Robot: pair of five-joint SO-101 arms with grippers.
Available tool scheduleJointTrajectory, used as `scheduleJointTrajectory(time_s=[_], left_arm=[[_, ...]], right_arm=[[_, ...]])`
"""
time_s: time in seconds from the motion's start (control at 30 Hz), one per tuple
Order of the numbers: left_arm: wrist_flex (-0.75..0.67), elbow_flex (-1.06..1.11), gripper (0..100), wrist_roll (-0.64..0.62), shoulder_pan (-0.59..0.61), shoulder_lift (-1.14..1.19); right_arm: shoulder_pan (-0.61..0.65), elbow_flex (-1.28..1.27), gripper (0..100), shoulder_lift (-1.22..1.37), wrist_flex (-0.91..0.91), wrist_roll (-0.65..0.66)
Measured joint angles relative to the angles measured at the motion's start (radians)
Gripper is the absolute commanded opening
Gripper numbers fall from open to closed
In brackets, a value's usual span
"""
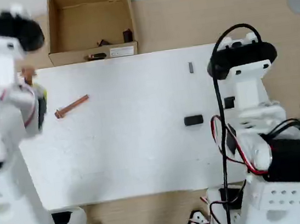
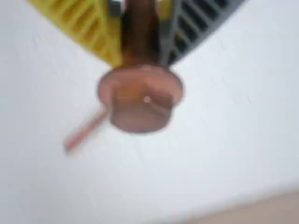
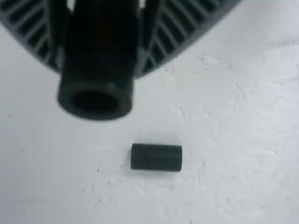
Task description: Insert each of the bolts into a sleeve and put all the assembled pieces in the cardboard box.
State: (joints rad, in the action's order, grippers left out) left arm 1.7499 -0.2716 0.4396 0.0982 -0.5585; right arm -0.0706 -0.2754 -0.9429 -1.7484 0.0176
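1. Bolts: one copper-coloured held bolt (image 2: pixel 140 100) sits in the left gripper (image 2: pixel 140 46). Its shaft is pinched between the yellow finger (image 2: pixel 84 23) and the dark finger (image 2: pixel 196 18). The round head sticks out past the fingertips, above the white sheet (image 1: pixel 134 158).
2. The loose bolt (image 1: pixel 72 107) lies flat and slanted on the sheet. It is near the left arm, on the side toward the sheet's middle, and nothing touches it. From the left wrist it shows on the sheet beyond the held bolt's head.
3. The right gripper (image 3: pixel 100 46) is clamped on a black held sleeve (image 3: pixel 96 95). The sleeve's open bore faces outward past the fingertips and hangs above the sheet without resting on it.
4. The loose sleeve (image 3: pixel 156 157) lies on its side on the sheet. It is near the held one but apart from it. In the high view it sits just beside the right arm, toward the sheet's middle.
5. The cardboard box (image 1: pixel 53 31) stands open-topped at the far edge of the sheet. Two small dark pieces (image 1: pixel 127 35) lie inside against its near wall, too small to tell what they are.
6. A small grey piece (image 1: pixel 190 68) sits on the sheet near its far edge, well apart from the bolts.
7. The sheet covers a wooden table (image 1: pixel 182 19).
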Motion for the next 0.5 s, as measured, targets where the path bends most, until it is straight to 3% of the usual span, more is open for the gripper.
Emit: scheduleJointTrajectory(time_s=[0.23, 0.5], left_arm=[[-0.052, 0.330, 0, -0.133, 0.000, -0.247], [-0.321, 0.738, 0, -0.229, 0.000, -0.539]], right_arm=[[0.000, -0.100, 1.0, 0.000, 0.127, 0.000], [0.000, -0.238, 1.0, 0.000, 0.308, 0.000]])
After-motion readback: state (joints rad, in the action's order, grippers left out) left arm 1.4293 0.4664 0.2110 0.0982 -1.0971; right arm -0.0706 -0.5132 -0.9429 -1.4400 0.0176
